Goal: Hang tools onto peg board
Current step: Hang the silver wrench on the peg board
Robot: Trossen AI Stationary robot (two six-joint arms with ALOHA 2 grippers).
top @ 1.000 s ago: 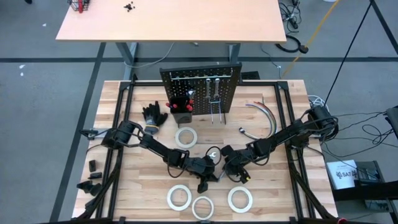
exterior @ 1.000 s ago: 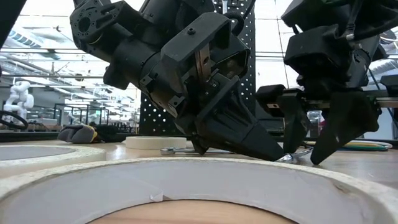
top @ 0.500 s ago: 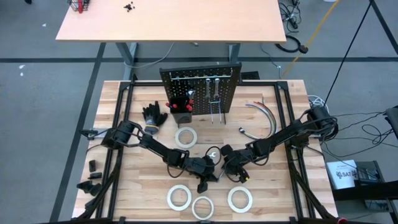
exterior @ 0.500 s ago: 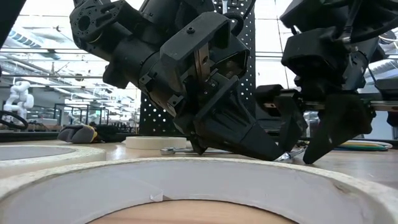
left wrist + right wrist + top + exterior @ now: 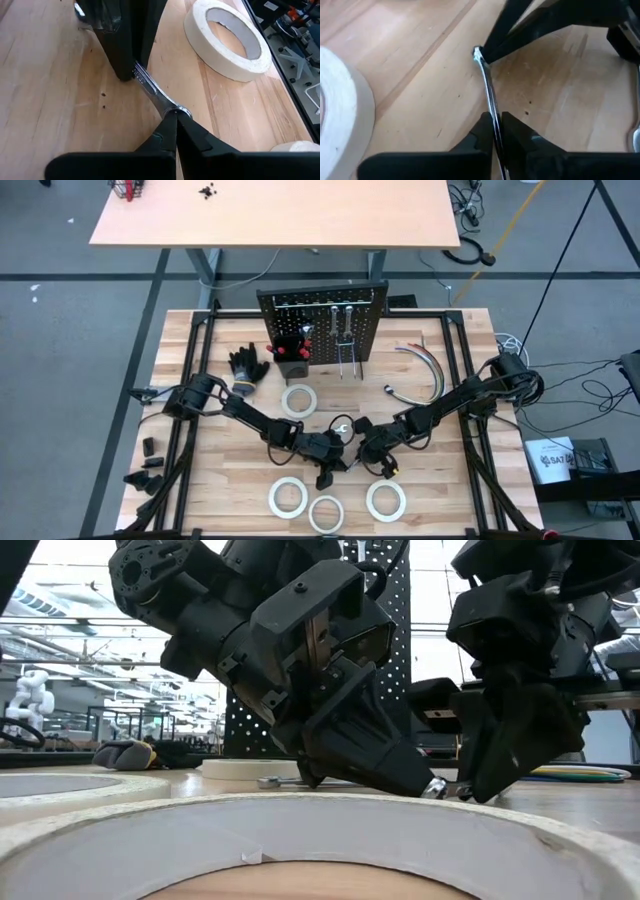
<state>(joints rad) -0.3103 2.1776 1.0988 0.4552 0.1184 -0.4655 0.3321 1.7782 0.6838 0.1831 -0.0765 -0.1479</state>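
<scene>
Four white tape rolls (image 5: 299, 400), one pair of black gloves (image 5: 248, 367), one peg board (image 5: 322, 330), two arms

Even, bright overhead light; shadows are soft. In the low view, windows glare behind and the nearest tape roll (image 5: 300, 840) is blurred.

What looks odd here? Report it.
Both tools pinch one wrench at once: the left tool holds one end, the right tool the other, down at the tabletop. Nothing else stands out.
</scene>
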